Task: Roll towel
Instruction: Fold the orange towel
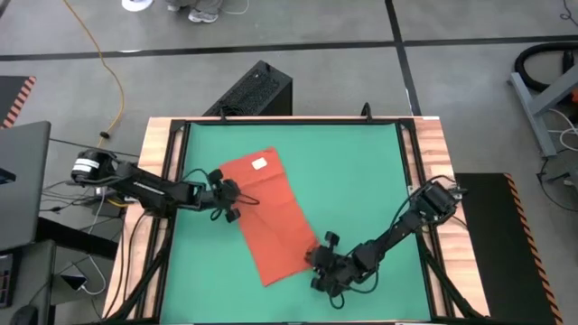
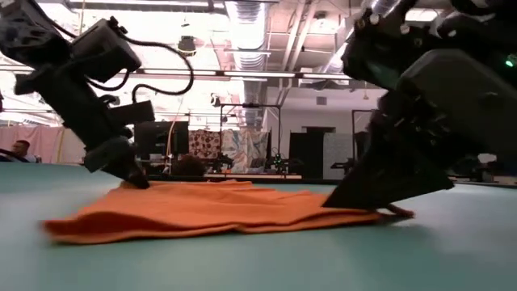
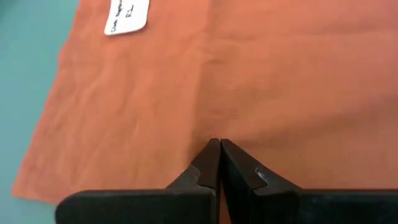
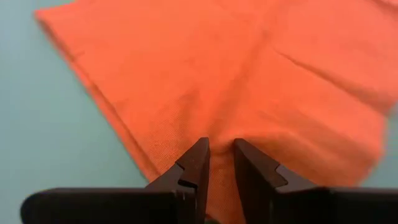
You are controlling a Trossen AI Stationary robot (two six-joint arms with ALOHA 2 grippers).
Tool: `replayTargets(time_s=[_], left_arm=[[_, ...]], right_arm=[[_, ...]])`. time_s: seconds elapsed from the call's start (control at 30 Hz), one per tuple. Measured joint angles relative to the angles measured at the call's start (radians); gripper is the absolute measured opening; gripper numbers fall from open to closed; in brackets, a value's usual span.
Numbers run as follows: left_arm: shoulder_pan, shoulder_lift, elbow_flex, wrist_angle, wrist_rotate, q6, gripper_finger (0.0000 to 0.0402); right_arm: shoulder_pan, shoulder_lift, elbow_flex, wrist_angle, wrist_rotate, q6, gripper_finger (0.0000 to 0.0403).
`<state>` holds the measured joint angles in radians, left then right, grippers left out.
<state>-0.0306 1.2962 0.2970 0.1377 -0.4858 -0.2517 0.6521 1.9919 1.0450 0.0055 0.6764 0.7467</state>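
Note:
The orange-red towel (image 1: 269, 212) lies flat and slantwise on the green mat (image 1: 361, 171), with its white tag (image 1: 259, 163) near the far end. My left gripper (image 1: 239, 201) is shut, its tips down on the towel just inside its left long edge, about a quarter of the way along from the far end. My right gripper (image 1: 316, 257) is at the towel's near right corner, its fingers open to a narrow gap with cloth in it. The low view shows both grippers low on the towel (image 2: 210, 208). My left gripper rests its shut fingertips (image 3: 217, 149) on the towel's top face (image 3: 214, 134), slanting down from the table's left. A faint crease runs away from the tips. Whether any cloth is caught between them cannot be told. My right gripper has a small raised pucker of cloth (image 4: 219, 134) between its two fingers near the towel's near right corner, slanting down from the table's right. Creases fan out from the pucker. The towel lies on the mat around it.
The mat has bare room right of the towel (image 1: 379, 208) and at the far left (image 1: 203, 144). Wooden table borders (image 1: 429, 153) frame the mat. A black box (image 1: 257, 90) stands beyond the far edge. A person (image 2: 20, 149) shows far off in the room.

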Motion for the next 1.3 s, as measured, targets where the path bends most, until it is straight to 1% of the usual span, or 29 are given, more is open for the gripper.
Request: replayTargets(time_s=[0.13, 0.2, 0.27, 0.4, 0.5, 0.63, 0.77, 0.83, 0.9, 0.97, 1.1, 1.23, 1.3], left_arm=[[0.072, -0.001, 0.001, 0.142, 0.044, 0.101, 0.0], [0.091, -0.001, 0.001, 0.198, 0.084, 0.129, 0.0], [0.094, -0.003, 0.018, 0.217, 0.125, 0.144, 0.0], [0.06, -0.022, 0.058, 0.223, 0.218, 0.096, 0.0], [-0.018, -0.029, 0.071, 0.238, 0.237, 0.034, 0.0], [-0.163, -0.017, 0.068, 0.227, 0.159, -0.036, 0.0], [-0.3, -0.018, 0.068, 0.227, 0.034, -0.1, 0.0], [-0.353, -0.018, 0.068, 0.225, -0.017, -0.126, 0.0], [-0.393, -0.018, 0.068, 0.223, -0.044, -0.152, 0.0], [-0.421, -0.018, 0.068, 0.216, -0.059, -0.177, 0.0], [-0.448, -0.018, 0.068, 0.216, -0.086, -0.205, 0.0], [-0.448, -0.018, 0.068, 0.212, -0.112, -0.223, 0.0], [-0.448, -0.018, 0.068, 0.212, -0.123, -0.224, 0.0]], right_arm=[[-0.015, 0.012, 0.083, -0.007, -0.01, -0.203, 0.0097], [-0.032, -0.006, 0.12, 0.002, -0.009, -0.305, 0.0097], [-0.055, -0.025, 0.146, 0.002, 0.014, -0.413, 0.0097], [-0.122, -0.053, 0.144, -0.002, 0.084, -0.604, 0.0097], [-0.218, -0.056, 0.111, 0.009, 0.068, -0.709, 0.0097], [-0.38, -0.056, 0.077, 0.047, -0.025, -0.821, 0.0097], [-0.528, -0.056, 0.079, 0.136, -0.13, -0.934, 0.0097], [-0.597, -0.056, 0.079, 0.16, -0.206, -0.962, 0.0097], [-0.667, -0.056, 0.084, 0.161, -0.293, -0.964, 0.0097], [-0.729, -0.056, 0.098, 0.137, -0.35, -0.958, 0.0097], [-0.819, -0.056, 0.151, 0.062, -0.418, -0.949, 0.0097], [-0.869, -0.056, 0.197, -0.02, -0.541, -0.923, 0.0097], [-0.874, -0.056, 0.202, -0.035, -0.555, -0.927, 0.0097]])
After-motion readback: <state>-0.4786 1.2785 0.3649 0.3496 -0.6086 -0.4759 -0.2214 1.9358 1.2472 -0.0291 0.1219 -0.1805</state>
